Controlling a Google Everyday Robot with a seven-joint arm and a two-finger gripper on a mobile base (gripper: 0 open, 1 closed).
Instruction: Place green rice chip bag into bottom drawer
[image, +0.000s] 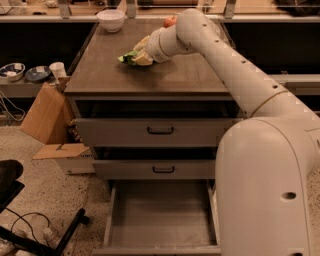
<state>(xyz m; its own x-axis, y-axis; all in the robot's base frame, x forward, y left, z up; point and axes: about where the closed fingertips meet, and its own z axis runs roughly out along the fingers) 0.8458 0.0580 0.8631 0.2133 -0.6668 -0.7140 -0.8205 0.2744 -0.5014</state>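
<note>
Gripper low over the table, far left part, down on the bag; the jaws are clenched. Bag lies on the table, green edge showing left of the gripper. Bottom drawer pulled out. Bowl at far left; apple behind the arm
</note>
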